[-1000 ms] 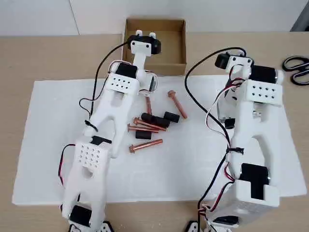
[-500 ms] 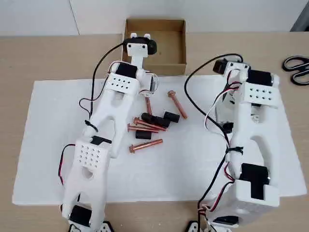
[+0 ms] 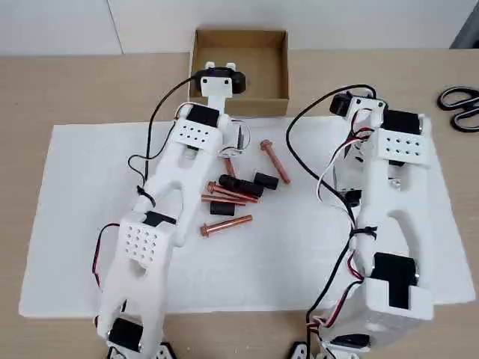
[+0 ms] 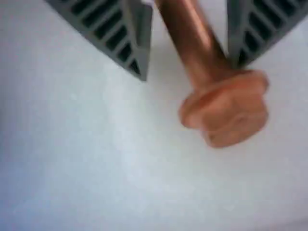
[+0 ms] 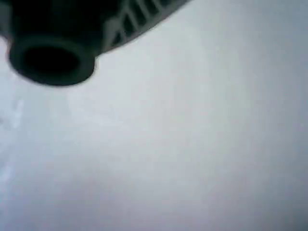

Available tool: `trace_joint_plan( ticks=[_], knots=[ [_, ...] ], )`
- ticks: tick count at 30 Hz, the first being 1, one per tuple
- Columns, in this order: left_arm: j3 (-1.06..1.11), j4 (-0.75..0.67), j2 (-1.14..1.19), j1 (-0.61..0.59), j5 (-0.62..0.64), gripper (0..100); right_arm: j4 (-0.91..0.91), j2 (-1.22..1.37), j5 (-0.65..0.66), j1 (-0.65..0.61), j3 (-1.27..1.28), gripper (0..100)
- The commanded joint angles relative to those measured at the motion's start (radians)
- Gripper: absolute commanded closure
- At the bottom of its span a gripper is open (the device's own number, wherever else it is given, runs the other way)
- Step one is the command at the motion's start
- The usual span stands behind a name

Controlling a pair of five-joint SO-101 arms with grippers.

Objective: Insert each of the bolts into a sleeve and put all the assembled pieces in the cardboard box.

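Your left gripper (image 4: pixel 188 67) stands open around a copper bolt (image 4: pixel 207 82). The shaft passes between the two grey ribbed fingers (image 4: pixel 120 33); it touches one of them and leaves a gap to the other. The hexagonal head sticks out past the fingertips, over the white foam sheet (image 4: pixel 96 168). At your right gripper (image 5: pixel 82 24) a black sleeve (image 5: pixel 50 57) sits directly against the grey ribbed part, its open end towards the camera, but you cannot tell whether it is clamped. From above, the left arm (image 3: pixel 176 168) is stretched forward over the sheet, with its wrist just before the near wall of the cardboard box (image 3: pixel 239 99). The right arm (image 3: pixel 389 187) is folded more upright beside it. Between the arms lie loose bolts (image 3: pixel 226 224) and sleeves (image 3: pixel 266 180).
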Motion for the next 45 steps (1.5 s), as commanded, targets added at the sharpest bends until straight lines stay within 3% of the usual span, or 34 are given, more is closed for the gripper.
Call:
trace_joint_plan(
  ticks=[1,7,16,30,39,45],
  knots=[
    [0.002,-0.025,-0.008,0.018,0.005,89,-0.007,-0.054,0.002,0.008,0.000,99.5],
    [0.004,-0.043,-0.008,0.023,0.002,99,-0.004,-0.054,0.002,0.007,0.000,99.5],
    [-0.036,-0.071,-0.021,0.040,0.003,99,-0.001,-0.054,0.002,0.007,0.000,99.5],
    [-0.423,0.218,-0.014,0.057,-0.005,99,-0.001,-0.058,0.002,0.010,0.000,99.5],
    [-0.607,0.451,-0.020,0.008,-0.163,99,0.005,-0.065,0.006,0.005,-0.014,99.5],
    [-0.688,0.453,-0.021,-0.015,-0.169,99,0.128,-0.079,0.011,0.004,-0.203,99.5]
  ],
)
